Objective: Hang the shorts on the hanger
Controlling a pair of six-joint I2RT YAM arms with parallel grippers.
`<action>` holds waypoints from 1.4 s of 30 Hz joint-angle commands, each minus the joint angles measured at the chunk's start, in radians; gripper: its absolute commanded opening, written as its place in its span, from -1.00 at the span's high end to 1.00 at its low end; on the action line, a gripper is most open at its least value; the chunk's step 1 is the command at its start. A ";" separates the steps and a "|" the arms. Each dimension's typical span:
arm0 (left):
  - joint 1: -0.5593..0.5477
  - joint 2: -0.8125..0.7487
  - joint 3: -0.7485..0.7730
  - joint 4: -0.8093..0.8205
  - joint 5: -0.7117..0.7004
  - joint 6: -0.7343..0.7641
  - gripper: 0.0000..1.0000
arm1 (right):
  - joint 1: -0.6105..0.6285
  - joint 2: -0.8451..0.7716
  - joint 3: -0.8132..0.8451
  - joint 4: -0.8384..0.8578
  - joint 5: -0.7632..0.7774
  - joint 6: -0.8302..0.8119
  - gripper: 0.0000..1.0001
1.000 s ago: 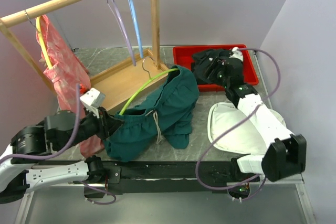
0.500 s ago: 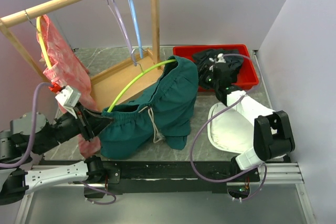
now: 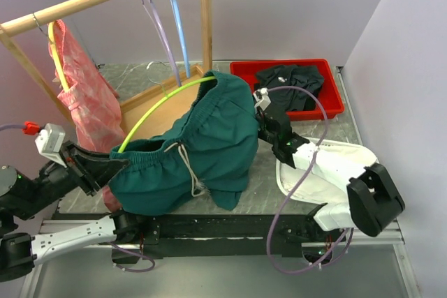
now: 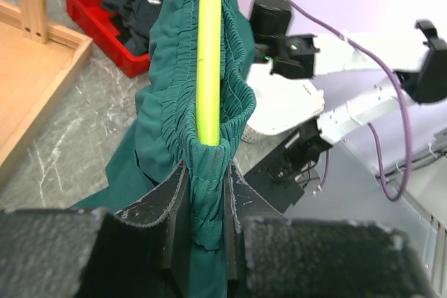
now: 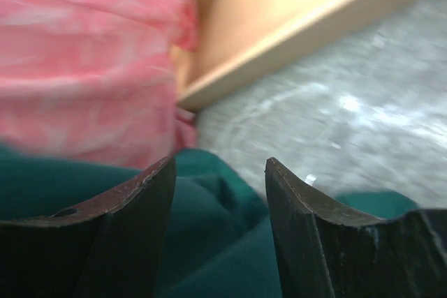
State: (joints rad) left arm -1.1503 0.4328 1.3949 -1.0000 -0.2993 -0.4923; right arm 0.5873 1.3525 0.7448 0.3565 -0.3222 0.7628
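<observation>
The left pincer (image 4: 206, 172) pinches the shorts (image 3: 209, 137) waistband with the lime-green hanger (image 4: 209, 33) threaded inside, while the right pincer (image 5: 219, 165) stands spread just above teal fabric.

Red tray (image 3: 334, 99) on marble table (image 3: 119, 78)

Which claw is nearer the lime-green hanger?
Left. The left claw clamps the shorts, waistband wrapped around the hanger; the right claw is open on the shorts' far side, clear of the hanger.
</observation>
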 commanded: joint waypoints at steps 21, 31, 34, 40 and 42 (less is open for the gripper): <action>0.354 -0.120 0.145 0.049 0.069 0.043 0.98 | 0.312 0.016 0.559 -0.304 0.195 -0.042 -0.10; 0.477 -0.180 0.173 0.006 0.049 0.052 0.98 | 0.408 0.128 0.754 -0.373 0.278 -0.077 -0.04; 0.503 -0.196 0.190 -0.005 0.042 0.049 0.98 | 0.430 0.168 0.821 -0.390 0.301 -0.089 -0.03; 0.567 -0.210 0.234 -0.037 0.022 0.049 0.98 | 0.477 0.273 0.996 -0.491 0.406 -0.126 -0.02; 0.584 -0.206 0.233 -0.042 0.022 0.050 0.98 | 0.482 0.333 1.053 -0.545 0.466 -0.131 0.05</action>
State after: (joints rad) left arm -0.6056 0.2260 1.6016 -1.1416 -0.2089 -0.4564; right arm 1.0405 1.6226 1.6562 -0.1261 0.0299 0.6720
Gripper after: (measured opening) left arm 0.201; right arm 0.505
